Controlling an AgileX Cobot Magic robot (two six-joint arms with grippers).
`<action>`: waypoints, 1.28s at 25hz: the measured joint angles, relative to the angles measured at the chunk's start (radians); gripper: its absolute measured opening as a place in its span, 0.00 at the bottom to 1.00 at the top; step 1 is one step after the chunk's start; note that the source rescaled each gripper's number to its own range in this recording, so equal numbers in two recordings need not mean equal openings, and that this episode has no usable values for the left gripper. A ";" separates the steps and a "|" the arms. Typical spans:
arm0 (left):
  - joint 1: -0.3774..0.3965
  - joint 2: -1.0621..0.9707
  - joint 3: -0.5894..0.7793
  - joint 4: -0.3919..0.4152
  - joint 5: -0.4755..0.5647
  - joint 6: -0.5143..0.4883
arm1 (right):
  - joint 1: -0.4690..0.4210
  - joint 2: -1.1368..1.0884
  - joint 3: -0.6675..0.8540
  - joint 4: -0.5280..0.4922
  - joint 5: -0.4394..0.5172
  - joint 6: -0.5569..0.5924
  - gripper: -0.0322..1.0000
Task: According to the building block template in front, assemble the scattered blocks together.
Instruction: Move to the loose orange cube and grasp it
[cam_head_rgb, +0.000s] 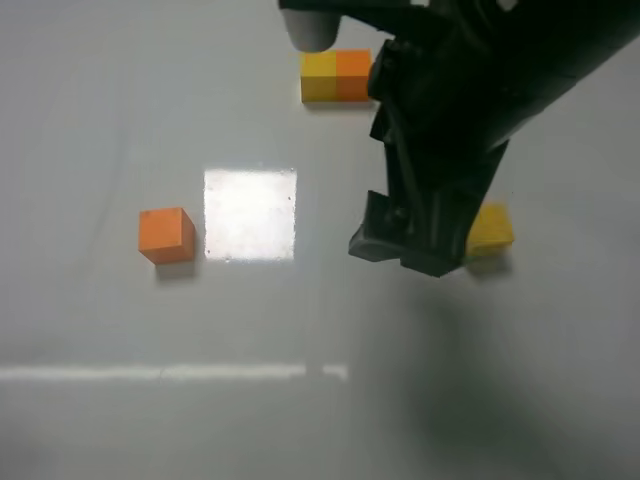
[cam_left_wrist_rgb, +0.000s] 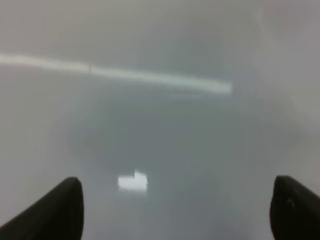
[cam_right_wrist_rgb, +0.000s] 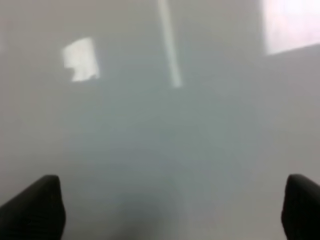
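Looking down on the desk (cam_head_rgb: 90, 420): template bar (cam_head_rgb: 336, 76) at the far side, orange cube (cam_head_rgb: 166, 234) out left, yellow cube (cam_head_rgb: 492, 228) on the right, half hidden behind the right arm (cam_head_rgb: 450, 120). Hovering with left claw (cam_left_wrist_rgb: 177, 212) and right claw (cam_right_wrist_rgb: 170, 210) both spread wide, gripping nothing.

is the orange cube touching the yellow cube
No, the orange cube sits alone on the left, well apart from the yellow cube on the right.
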 joint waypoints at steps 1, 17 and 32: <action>0.000 0.000 0.000 0.000 -0.001 0.000 | 0.018 0.038 -0.044 0.000 0.000 -0.005 1.00; 0.000 0.000 0.000 -0.004 -0.001 0.003 | 0.068 0.414 -0.348 0.014 -0.097 -0.188 1.00; 0.000 0.000 0.000 -0.004 -0.001 0.003 | 0.077 0.545 -0.390 -0.026 -0.212 -0.244 1.00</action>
